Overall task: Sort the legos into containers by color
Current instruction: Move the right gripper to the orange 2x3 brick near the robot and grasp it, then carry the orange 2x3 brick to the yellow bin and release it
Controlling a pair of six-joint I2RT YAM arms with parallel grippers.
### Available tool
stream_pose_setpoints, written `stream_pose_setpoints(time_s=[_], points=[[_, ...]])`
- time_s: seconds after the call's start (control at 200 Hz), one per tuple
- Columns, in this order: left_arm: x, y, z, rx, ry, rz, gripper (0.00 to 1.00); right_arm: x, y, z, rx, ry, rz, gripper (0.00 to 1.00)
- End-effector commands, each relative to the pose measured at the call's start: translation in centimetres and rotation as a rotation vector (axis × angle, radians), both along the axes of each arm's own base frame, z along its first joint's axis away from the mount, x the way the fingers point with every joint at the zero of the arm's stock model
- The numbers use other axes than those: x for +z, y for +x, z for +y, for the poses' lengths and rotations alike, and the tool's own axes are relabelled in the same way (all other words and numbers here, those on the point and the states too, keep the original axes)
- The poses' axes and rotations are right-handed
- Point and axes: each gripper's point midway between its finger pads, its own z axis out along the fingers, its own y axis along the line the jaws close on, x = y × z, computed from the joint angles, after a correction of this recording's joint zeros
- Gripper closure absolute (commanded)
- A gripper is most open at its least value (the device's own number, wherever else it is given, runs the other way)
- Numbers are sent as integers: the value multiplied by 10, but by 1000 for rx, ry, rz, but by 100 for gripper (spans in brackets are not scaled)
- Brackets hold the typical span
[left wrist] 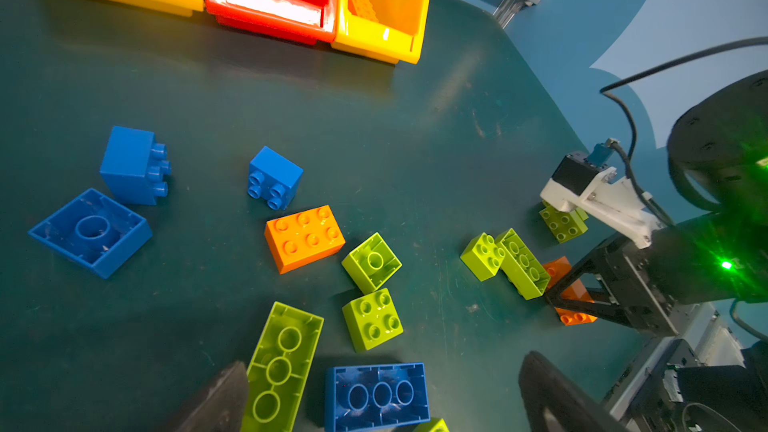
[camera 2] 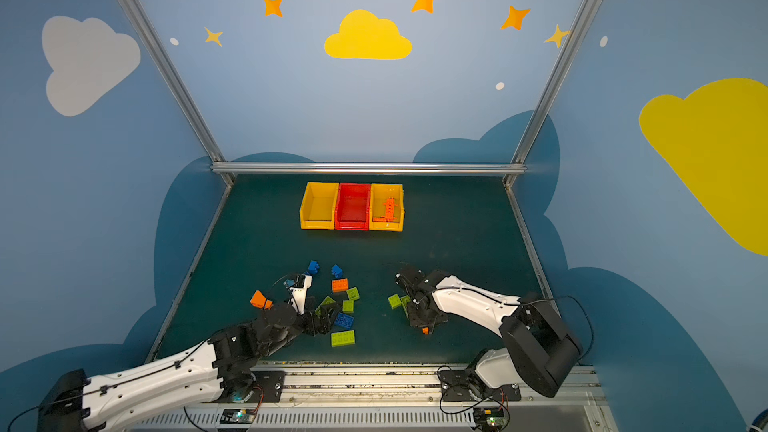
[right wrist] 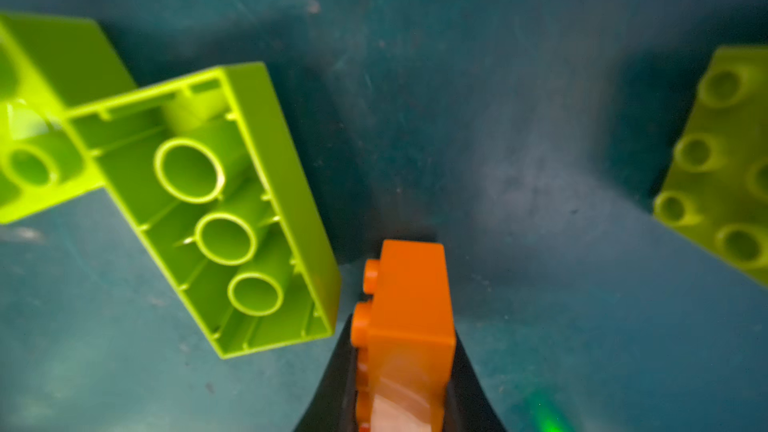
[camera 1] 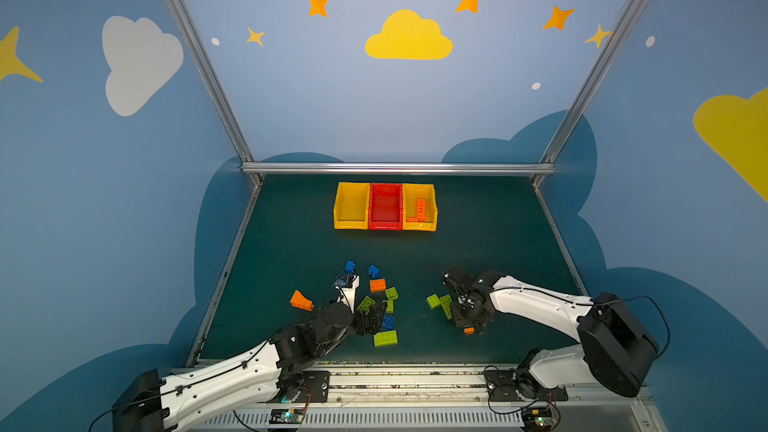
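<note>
Grasp stage, right arm. Right fingers (right wrist: 328, 401) pinch 1 orange brick (right wrist: 407, 326), pressing on its studded face and the face opposite; part of the brick juts past the tips. It sits low over the near right of the counter (camera 1: 478, 243), and I cannot tell whether it is clear of the surface

Neighbours: long lime brick (right wrist: 208, 209), hollow side up, lies just beside the held piece on the stud side. A second lime brick (right wrist: 723, 168) lies well apart on the other side

Judgement for a clean move:
- lift straight up first, since any sideways drift toward the stud side would likely nudge the long lime brick
- studs under 1 pad make an uneven seat, so the brick may pivot; keep the wrist level and move slowly
- carry to the right yellow bin (camera 1: 419, 227), the only 1 of 3 already holding orange pieces; the red bin (camera 1: 385, 225) and left yellow bin (camera 1: 351, 225) look empty
- release low inside the walls, not from above the rim

Left fingers (left wrist: 548, 396) are spread wide, holding nothing, poised over a hollow-up blue brick (left wrist: 378, 392) in the middle cluster, well apart from the right arm's likely path
</note>
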Motion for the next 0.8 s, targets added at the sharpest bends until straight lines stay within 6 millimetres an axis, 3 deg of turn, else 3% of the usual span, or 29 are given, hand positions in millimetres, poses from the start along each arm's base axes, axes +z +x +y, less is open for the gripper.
stream_pose_setpoints(time_s=[0.0, 0.195, 0.465, 0.621, 0.796], points=[[1, 2, 2, 13, 17, -7, 0, 27, 16, 7, 12, 24, -82, 87], [2, 10, 8, 65, 37, -26, 0, 81, 68, 27, 5, 121, -251, 86], [5, 19, 13, 93, 127, -2, 0, 136, 189, 71, 13, 236, -364, 86], [6, 30, 20, 155, 123, 34, 0, 140, 262, 99, 24, 256, -360, 86], [3, 42, 23, 184, 105, 62, 0, 122, 317, 128, 57, 273, -316, 85]])
